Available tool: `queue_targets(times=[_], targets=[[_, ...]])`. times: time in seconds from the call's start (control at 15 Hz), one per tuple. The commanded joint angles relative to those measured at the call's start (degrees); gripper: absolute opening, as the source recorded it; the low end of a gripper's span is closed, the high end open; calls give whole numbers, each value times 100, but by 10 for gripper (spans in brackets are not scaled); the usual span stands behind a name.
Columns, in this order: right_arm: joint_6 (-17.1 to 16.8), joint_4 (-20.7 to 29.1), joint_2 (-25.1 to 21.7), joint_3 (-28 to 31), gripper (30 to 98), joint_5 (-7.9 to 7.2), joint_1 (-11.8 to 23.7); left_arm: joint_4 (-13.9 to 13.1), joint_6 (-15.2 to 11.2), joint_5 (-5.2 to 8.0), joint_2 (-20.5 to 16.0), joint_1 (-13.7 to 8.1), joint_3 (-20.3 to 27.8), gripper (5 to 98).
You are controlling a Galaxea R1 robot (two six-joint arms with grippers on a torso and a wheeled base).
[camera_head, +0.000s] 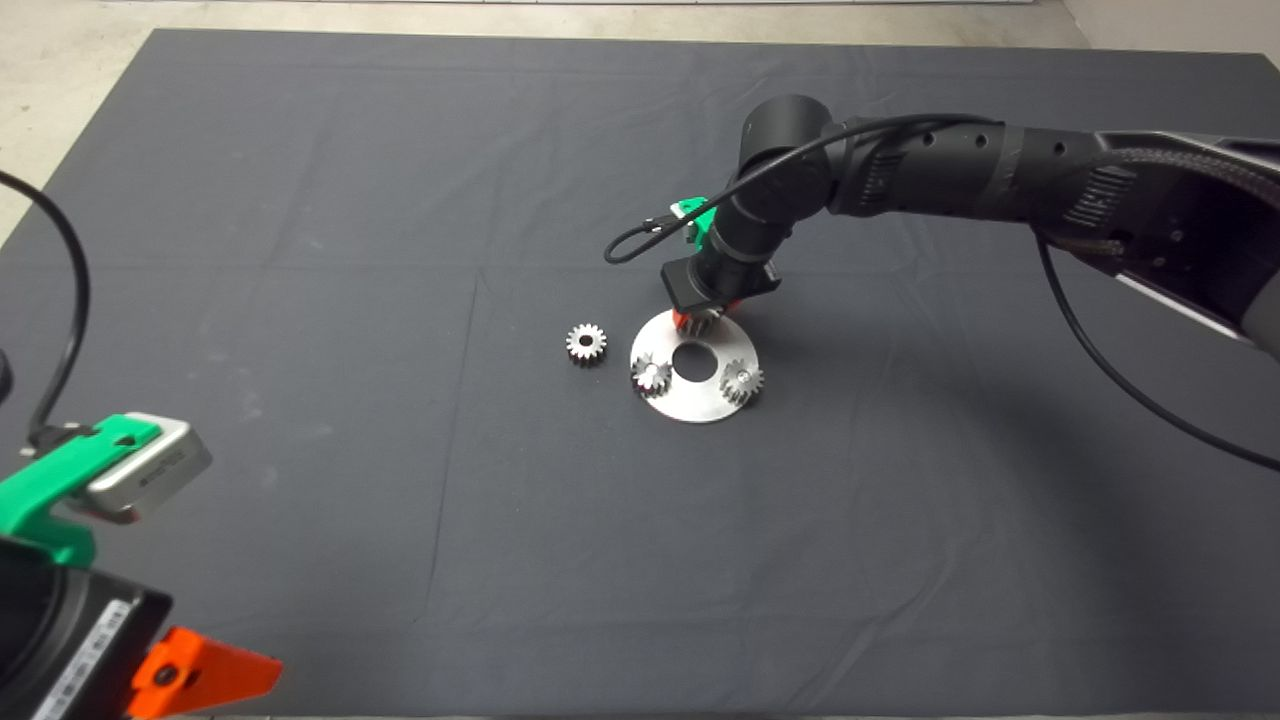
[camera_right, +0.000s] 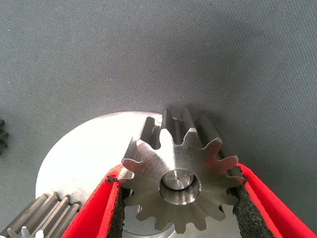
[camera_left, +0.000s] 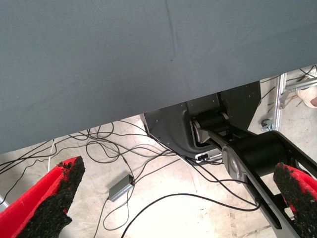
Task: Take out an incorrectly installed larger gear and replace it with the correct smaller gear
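Observation:
The larger gear (camera_right: 173,178) sits on a pin at the far edge of the round steel plate (camera_head: 695,405). My right gripper (camera_head: 697,320) is down over it, and in the right wrist view its red fingers (camera_right: 270,198) press their black pads against both sides of the gear. The pin still shows in the gear's central hole. The smaller gear (camera_head: 586,343) lies loose on the mat just left of the plate. My left gripper (camera_left: 173,198) is parked at the head view's lower left edge, open and empty.
Two more small shiny gears (camera_head: 650,375) (camera_head: 742,381) sit on the plate on either side of its central hole (camera_head: 695,362). The right arm (camera_head: 1000,170) reaches in from the right. The left wrist view shows floor cables beyond the mat's edge.

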Motion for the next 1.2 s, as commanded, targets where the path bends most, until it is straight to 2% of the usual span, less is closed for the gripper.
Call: queue_targets(times=[0.0, 0.53, 0.73, 0.87, 1.0, 1.13], targets=[[-8, -203, 36, 106, 485, -29, 192, -93, 19, -16, 6, -67, 74, 978], [-17, -154, 98, 208, 482, -82, 699, -93, 19, -16, 24, -67, 74, 978], [-17, -50, -33, 558, 481, -117, 813, -93, 19, -16, 15, -67, 74, 978], [36, 13, -237, 797, 481, -259, 813, -93, 11, -33, 24, -61, 74, 978], [63, -4, -639, 1295, 481, -389, 804, -85, -34, -68, 57, -59, 74, 978], [98, 5, -1102, 1694, 481, -407, 804, -47, -42, -97, 432, -59, 57, 978]])
